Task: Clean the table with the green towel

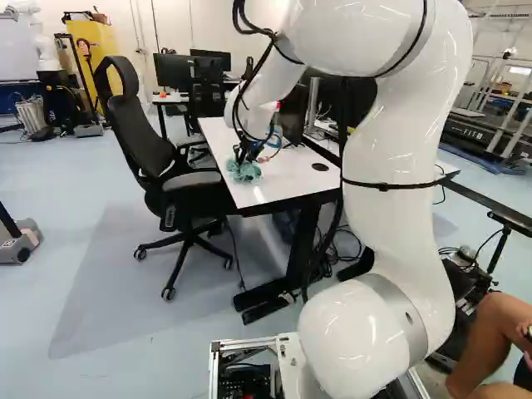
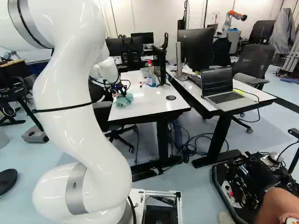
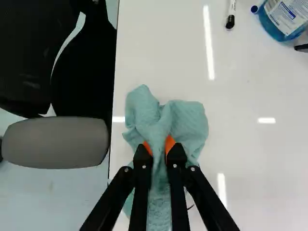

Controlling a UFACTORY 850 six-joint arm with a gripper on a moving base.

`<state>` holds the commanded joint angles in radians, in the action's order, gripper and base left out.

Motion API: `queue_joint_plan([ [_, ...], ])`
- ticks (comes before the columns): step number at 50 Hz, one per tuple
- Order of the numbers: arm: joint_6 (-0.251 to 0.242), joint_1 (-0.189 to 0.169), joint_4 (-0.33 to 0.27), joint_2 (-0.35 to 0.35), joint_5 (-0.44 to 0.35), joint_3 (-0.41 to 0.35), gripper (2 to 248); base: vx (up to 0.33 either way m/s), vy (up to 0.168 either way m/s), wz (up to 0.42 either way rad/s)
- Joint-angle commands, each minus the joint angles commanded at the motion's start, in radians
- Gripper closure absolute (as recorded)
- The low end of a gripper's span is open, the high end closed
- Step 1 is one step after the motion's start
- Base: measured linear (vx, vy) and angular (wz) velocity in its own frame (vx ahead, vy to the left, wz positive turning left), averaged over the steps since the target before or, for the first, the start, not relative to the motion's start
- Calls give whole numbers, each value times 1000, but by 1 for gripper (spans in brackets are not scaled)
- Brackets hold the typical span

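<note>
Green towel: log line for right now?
gripper: shut on green towel | towel: bunched on white table, near chair side | bottle, marker: ahead, on table

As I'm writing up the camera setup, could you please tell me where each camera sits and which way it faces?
Left base view: behind and left of my arm, facing ahead and slightly down at the table; arm right of middle.
Right base view: behind the arm, to its right, facing likewise; arm left of middle.
Wrist view: on the wrist, looking along the gripper at the green towel; two fingers show.
Both base views share the table and towel.
</note>
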<state>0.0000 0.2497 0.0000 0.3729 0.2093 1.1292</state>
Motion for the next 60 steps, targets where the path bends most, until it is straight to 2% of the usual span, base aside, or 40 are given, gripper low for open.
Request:
queue_joint_plan([
  [12,0,21,0,-43,0,-54,204,0,0,0],
  [27,0,24,0,-106,0,-131,204,0,0,0],
  [39,0,0,0,-149,0,-182,204,0,0,0],
  [60,0,-66,0,-193,0,-234,204,0,0,0],
])
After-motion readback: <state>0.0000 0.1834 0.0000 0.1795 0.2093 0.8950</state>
